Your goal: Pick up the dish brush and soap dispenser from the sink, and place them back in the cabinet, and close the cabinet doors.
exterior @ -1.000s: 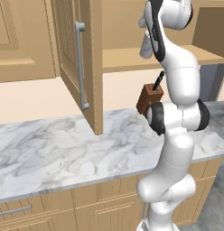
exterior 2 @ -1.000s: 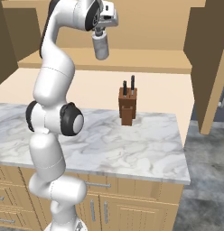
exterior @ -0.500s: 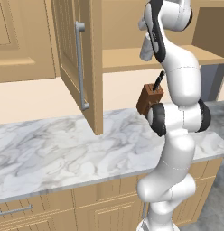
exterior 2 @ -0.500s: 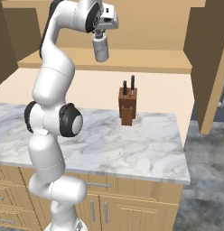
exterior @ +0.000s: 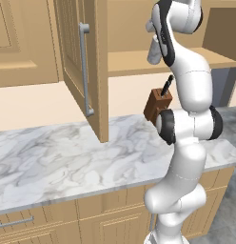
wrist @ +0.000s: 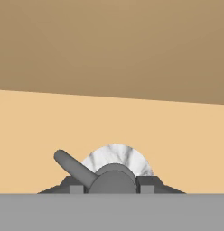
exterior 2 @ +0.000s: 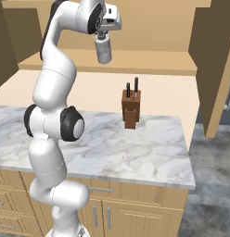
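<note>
Pincer (exterior 2: pixel 104 38) clamped, jaws partly apart, on the pump top of the soap dispenser (exterior 2: pixel 103 50), bottle upright below the fingers. Held inside the open cabinet, its shelf (exterior 2: pixel 149 69) right under the bottle. Knife block (exterior 2: pixel 131 109) lower down on the marble counter (exterior 2: pixel 135 148). Open cabinet door (exterior: pixel 82 66) off to the pincer's left

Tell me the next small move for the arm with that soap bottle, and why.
Probably open the fingers and release it. The gripper holds the soap dispenser upright at the cabinet shelf, apparently already resting on it; in the hand view, tan shelf lies beneath the bottle.
</note>
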Robot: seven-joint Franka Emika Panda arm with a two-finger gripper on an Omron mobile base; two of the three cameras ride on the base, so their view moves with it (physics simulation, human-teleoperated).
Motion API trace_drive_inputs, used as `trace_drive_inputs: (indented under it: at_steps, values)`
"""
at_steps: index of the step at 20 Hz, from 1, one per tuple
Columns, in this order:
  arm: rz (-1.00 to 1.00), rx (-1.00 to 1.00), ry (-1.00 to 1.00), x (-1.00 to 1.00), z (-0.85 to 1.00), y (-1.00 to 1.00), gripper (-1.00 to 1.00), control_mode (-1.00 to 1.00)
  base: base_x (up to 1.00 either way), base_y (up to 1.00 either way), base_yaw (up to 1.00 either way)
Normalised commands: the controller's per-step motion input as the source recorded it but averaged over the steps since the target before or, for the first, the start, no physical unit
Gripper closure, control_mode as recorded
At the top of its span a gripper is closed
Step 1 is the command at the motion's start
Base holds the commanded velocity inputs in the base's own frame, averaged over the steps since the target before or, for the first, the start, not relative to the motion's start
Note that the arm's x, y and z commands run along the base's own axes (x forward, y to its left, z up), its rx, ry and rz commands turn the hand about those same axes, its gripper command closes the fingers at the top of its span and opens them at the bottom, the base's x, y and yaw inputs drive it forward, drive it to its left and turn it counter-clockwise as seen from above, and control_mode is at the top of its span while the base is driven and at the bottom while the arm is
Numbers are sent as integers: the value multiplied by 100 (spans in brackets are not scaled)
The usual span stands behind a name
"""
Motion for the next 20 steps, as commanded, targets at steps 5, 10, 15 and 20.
trace_drive_inputs:
  at_steps: [5, 10, 15, 20]
  values:
    - [0, 0, 0, 0, -10, 0, 100, -100, 0, 0, 0]
    - [0, 0, 0, 0, -8, 0, 100, -100, 0, 0, 0]
    - [0, 0, 0, 0, 0, 0, -100, -100, 0, 0, 0]
    - [0, 0, 0, 0, -1, 0, -100, -100, 0, 0, 0]
